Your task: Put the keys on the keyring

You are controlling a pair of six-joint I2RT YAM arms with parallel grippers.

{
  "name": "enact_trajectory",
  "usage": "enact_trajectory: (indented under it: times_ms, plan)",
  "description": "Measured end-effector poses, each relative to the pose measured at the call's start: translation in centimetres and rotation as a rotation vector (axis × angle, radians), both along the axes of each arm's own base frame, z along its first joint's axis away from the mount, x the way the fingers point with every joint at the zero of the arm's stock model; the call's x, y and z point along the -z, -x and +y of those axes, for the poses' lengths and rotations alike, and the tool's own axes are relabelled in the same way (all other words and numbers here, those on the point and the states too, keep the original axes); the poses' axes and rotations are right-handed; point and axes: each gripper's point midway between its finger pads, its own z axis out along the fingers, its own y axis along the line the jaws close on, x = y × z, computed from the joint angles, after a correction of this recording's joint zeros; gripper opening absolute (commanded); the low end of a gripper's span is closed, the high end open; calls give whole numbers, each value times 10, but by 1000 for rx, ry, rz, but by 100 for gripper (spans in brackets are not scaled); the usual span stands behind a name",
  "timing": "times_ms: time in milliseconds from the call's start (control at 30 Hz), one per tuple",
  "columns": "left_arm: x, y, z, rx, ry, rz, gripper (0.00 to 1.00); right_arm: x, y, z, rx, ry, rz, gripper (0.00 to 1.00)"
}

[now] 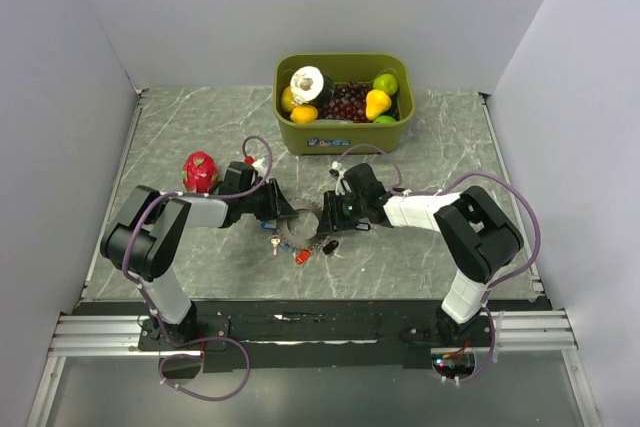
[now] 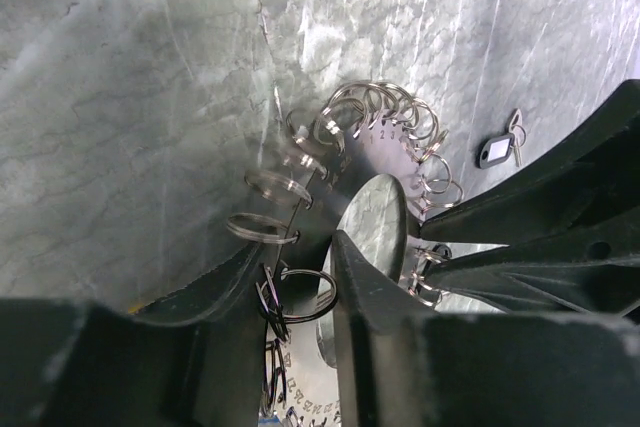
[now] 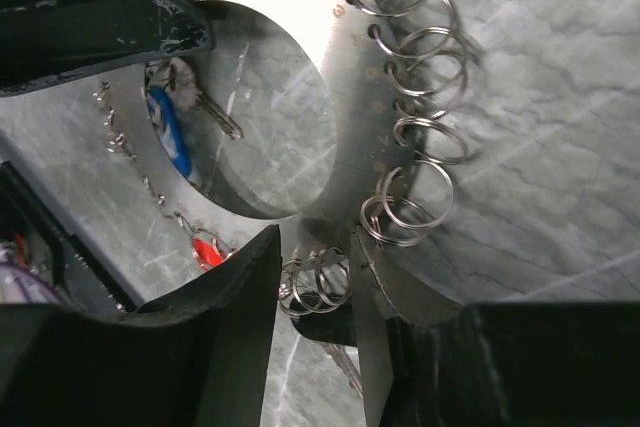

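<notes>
Two of my grippers straddle the flat grey metal keyring (image 3: pixel 350 97), rimmed with small wire loops, lying mid-table toward the near edge. The left gripper (image 2: pixel 295 267) and right gripper (image 3: pixel 310 257) each have fingers either side of its rim, though I cannot tell if they clamp. I judge this steadying; next, one fetches the small black-tagged key (image 2: pixel 497 150).
</notes>
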Motion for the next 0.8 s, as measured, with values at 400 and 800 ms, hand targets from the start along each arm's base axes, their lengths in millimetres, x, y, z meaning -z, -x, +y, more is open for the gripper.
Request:
enact_trajectory:
  times_ms: [400, 800]
  plan:
    - [-4, 2, 6, -17, -55, 4, 1, -2, -3, 0, 2, 18, 5, 44]
    - [-21, 4, 17, -91, -72, -57, 13, -40, -17, -6, 42, 5, -111, 85]
